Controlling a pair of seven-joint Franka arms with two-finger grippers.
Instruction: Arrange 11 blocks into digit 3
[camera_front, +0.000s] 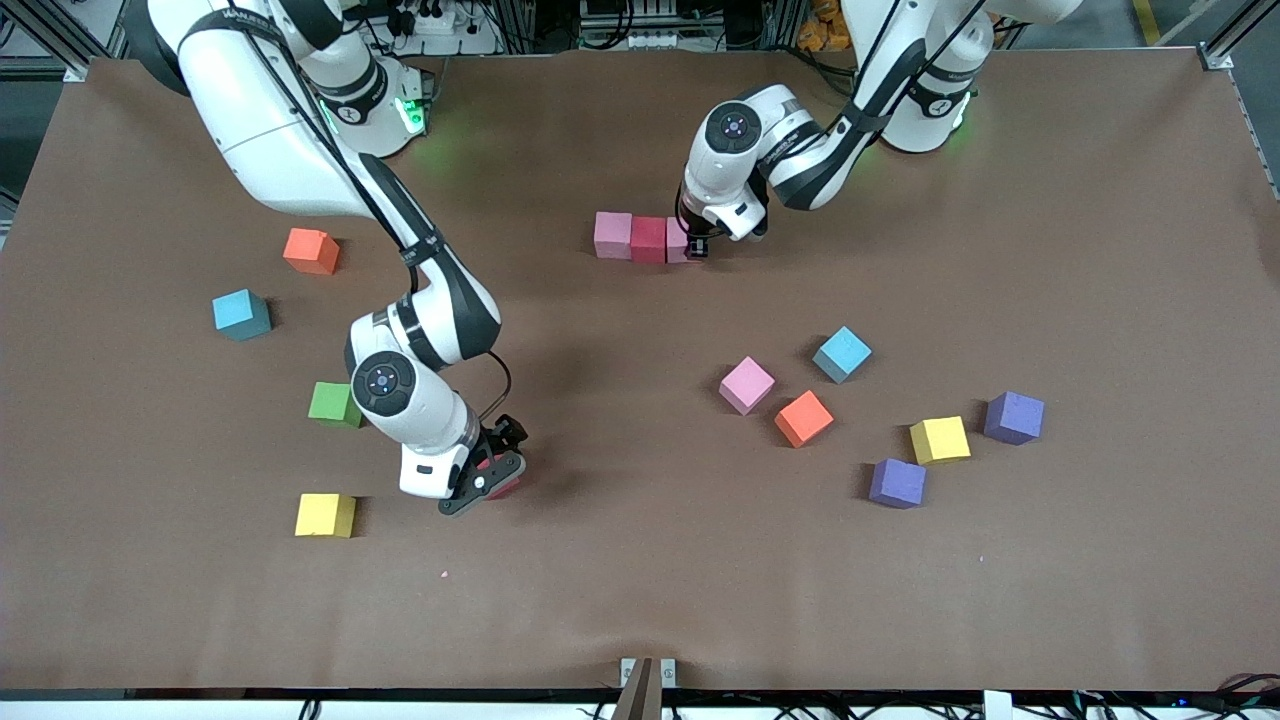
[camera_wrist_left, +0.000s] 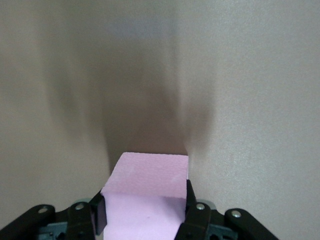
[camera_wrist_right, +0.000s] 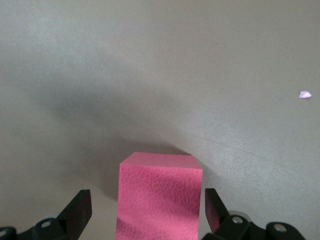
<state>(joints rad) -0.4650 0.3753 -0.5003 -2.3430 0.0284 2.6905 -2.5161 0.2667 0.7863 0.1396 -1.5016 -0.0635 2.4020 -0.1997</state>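
Front view: left gripper clenched on pink block, end of row with red block and second pink block. Right gripper released, straddling red cube. Loose cubes: two orange, two blue, two yellow, two purple, one green, one pink.

Left wrist view: fingers pinch pink block.

Right wrist view: fingers apart, clear of red cube.

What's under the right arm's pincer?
A red foam cube sits on the brown table, between the open fingers of the right pincer. From the front, the pincer covers most of the cube.
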